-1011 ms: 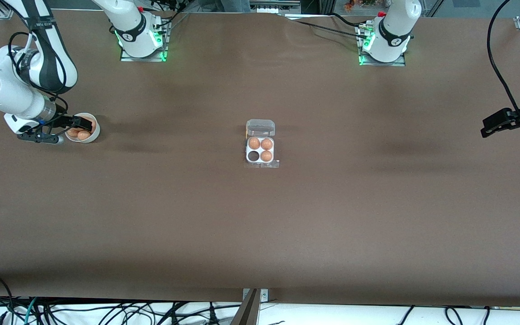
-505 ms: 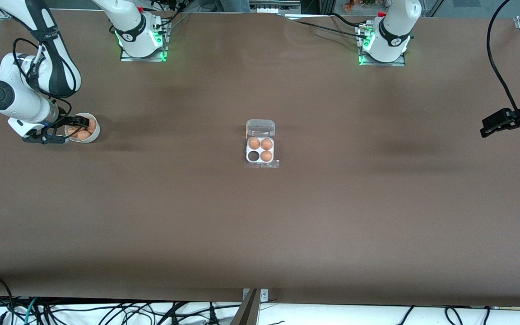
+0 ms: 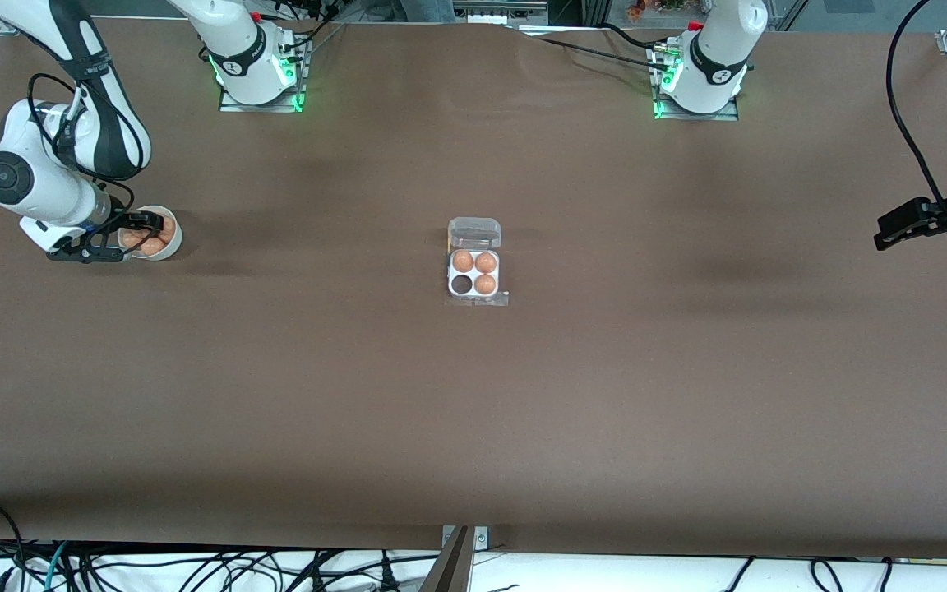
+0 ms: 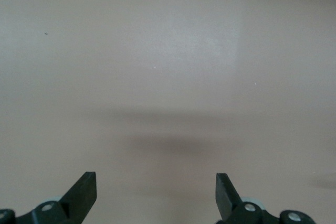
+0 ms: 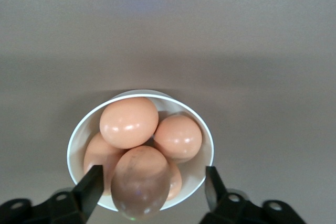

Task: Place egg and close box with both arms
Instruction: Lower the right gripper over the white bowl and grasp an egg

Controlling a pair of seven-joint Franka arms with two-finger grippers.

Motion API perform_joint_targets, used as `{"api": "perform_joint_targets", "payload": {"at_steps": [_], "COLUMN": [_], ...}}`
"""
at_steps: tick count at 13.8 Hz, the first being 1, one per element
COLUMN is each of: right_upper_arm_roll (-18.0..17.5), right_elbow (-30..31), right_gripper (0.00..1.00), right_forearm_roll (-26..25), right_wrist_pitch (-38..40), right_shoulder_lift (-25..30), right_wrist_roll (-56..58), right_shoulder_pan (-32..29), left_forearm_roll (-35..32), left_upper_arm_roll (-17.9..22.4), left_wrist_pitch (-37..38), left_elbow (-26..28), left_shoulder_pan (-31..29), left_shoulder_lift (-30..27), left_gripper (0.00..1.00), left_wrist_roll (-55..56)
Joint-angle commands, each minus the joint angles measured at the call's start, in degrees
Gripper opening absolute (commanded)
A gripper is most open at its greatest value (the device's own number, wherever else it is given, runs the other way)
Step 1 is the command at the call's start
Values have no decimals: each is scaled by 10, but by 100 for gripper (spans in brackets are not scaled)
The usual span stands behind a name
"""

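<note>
A wide brown table (image 3: 473, 395) filled the front view. The right arm (image 3: 46, 181) had swung in a little over the last second, bringing the right gripper (image 3: 130, 233) down into the white bowl (image 3: 173, 243) at its end of the table. In the right wrist view its fingers (image 5: 89, 187) stood on either side of one egg (image 5: 139, 181) atop the pile, narrowing but with a gap remaining on one side, so no firm hold showed yet. This looked like the start of the pick.

The left gripper (image 3: 905, 224) waited, unmoved, over the table's other end, fingers spread wide and empty.

The box (image 3: 474, 275) sat mid-table, unchanged: lid open, three eggs in it, and the empty cell (image 3: 462, 284) nearer the front camera, on the right arm's side.
</note>
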State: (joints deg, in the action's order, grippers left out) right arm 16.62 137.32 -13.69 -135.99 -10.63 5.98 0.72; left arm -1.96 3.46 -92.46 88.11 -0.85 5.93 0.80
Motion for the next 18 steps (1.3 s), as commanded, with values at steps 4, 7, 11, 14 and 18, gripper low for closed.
{"api": "perform_joint_targets", "payload": {"at_steps": [4, 7, 11, 14, 18], "right_upper_arm_roll": [-2, -3, -3, -3, -4], "right_elbow": [3, 1, 1, 0, -13], "right_gripper": [69, 63, 53, 47, 43], "right_forearm_roll": [-8, -6, -5, -4, 1], "right_wrist_pitch": [15, 15, 15, 16, 43], "right_shoulder_lift": [6, 6, 6, 6, 6], "right_wrist_roll": [1, -1, -1, -3, -3], "right_shoulder_pan": [2, 3, 4, 4, 5], "left_forearm_roll": [-8, -8, -8, -8, -8], "left_upper_arm_roll": [-2, -2, -2, -2, -2], "left_wrist_pitch": [9, 9, 9, 9, 9], "left_elbow": [-15, -15, -14, -15, -14], "left_shoulder_pan": [-2, -2, -2, -2, -2], "left_shoulder_lift": [6, 6, 6, 6, 6], "left_gripper": [100, 100, 100, 100, 100], "left_wrist_roll": [-12, -12, -12, -12, -12]}}
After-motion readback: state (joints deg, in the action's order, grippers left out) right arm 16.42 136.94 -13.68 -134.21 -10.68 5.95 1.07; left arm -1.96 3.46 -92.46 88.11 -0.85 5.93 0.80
